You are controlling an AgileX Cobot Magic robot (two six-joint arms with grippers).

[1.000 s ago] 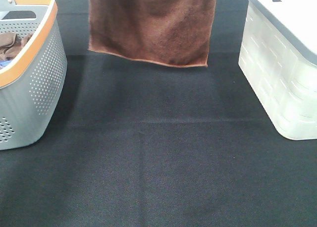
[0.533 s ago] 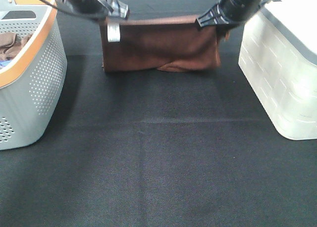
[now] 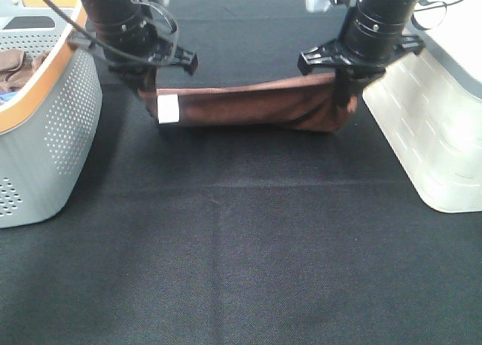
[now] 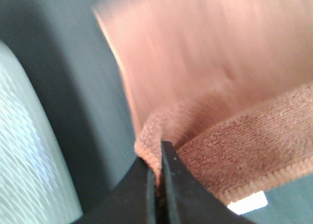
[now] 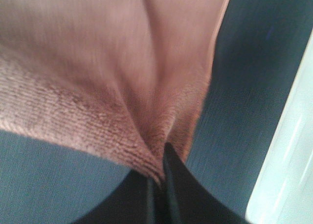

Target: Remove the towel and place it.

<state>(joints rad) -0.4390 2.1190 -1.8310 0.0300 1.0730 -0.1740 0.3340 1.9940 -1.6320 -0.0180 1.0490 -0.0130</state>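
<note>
Both arms are cut off by the far edge of the exterior high view, and from there their tips vanish behind the cloth. The wrist views are blurred away from the tips, but up close they show the left fingers (image 4: pixel 143 192) pressed narrowly together on a bunched corner of the towel (image 3: pixel 252 104), and the right fingers (image 5: pixel 177 187) pinched the same way on a gathered fold at its other end. The grey basket (image 3: pixel 56 126) with an orange rim runs off the left edge, and only some brown cloth and a bit of blue show inside it. The white bin (image 3: pixel 433 157) runs off the right edge. The towel is brown and plush, with a lighter stitched hem and a small white label (image 3: pixel 168 109) near its left end. It stretches as a low, wrinkled band between the two arms, at the far middle of the black tabletop (image 3: pixel 241 254), between basket and bin. Whether its lower edge rests on the tabletop is hard to tell.
</note>
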